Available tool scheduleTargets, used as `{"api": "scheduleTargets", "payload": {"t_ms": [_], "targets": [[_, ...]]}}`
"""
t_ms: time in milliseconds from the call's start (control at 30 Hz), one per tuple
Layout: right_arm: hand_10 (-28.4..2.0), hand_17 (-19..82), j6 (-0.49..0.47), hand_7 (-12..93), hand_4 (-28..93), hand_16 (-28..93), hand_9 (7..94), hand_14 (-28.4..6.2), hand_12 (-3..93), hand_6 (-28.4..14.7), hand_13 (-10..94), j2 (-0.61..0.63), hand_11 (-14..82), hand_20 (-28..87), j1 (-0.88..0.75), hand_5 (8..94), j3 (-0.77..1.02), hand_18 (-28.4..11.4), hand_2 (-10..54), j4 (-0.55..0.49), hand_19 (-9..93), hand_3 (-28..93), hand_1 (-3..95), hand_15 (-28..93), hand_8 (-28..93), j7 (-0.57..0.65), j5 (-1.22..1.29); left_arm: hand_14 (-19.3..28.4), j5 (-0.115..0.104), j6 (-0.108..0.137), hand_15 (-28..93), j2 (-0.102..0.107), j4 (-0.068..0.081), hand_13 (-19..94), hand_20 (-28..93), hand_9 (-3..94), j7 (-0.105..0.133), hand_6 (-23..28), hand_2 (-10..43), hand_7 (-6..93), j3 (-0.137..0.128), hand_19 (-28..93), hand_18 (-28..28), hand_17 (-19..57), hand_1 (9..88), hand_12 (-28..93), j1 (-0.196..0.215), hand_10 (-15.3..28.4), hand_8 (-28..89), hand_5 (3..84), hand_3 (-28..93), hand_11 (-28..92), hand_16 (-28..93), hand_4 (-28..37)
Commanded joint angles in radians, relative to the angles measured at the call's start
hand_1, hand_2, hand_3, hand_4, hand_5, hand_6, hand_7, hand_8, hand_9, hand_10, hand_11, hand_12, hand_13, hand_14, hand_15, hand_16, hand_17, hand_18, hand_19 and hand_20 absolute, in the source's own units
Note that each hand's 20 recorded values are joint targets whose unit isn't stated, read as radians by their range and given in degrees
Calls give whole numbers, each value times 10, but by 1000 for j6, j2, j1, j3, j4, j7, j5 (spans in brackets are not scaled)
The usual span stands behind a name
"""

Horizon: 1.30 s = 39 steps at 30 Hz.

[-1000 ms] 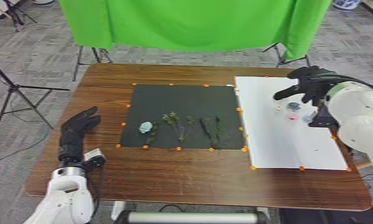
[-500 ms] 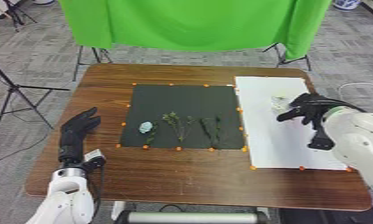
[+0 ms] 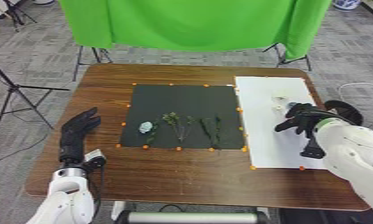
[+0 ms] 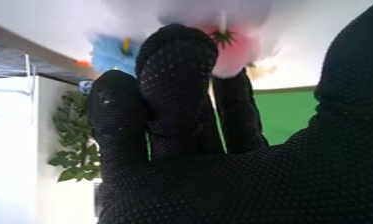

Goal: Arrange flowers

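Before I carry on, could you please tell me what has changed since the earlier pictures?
The right hand has moved back toward the robot over the white sheet. The left hand, the pale blue flower and the green stems on the dark mat stayed put.

On the brown wooden table [image 3: 129, 185] lie a dark mat [image 3: 172, 96] and, just beside its right edge, a longer white sheet [image 3: 264, 142], both edged with small orange pieces [image 3: 178, 148], probably tape, though too small to tell.
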Motion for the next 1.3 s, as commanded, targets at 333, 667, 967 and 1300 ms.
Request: {"api": "scheduleTargets", "payload": {"t_ms": [333,667,967,1300], "targets": [[-117,668,400,216,-203,281,858,-18,298,-3,936,24,98,507,-16,765,-117,-121,-95,18,932,615,595,587,42,-19,-83,161,-1,7,250,-4,-1,411,143,543,-19,-21,118,176,8,94,112,45,273,88,12,139,-108,545,710,225,-51,-231],[-107,682,539,224,-214,276,903,-10,347,-1,937,29,64,536,352,801,-305,-116,-95,-84,932,615,622,614,40,-128,-76,162,-17,6,250,36,-15,411,143,541,-9,-14,100,175,-47,94,112,45,269,88,38,140,-104,542,720,225,-52,-223],[-102,681,519,234,-220,279,903,-9,357,3,937,-293,64,546,870,799,-748,-116,-95,51,932,616,618,615,44,-276,-38,163,-33,22,248,50,-19,411,142,541,3,-14,107,174,-62,93,112,45,251,88,36,141,-104,541,718,224,-51,-243],[-105,679,416,245,-222,287,901,-8,359,9,937,-581,61,558,922,796,-906,-118,-95,262,932,615,616,617,36,-318,-62,164,-28,25,248,54,-7,413,143,545,13,-25,171,178,-10,93,112,47,240,88,-22,142,-107,550,713,222,-52,-279]]}}
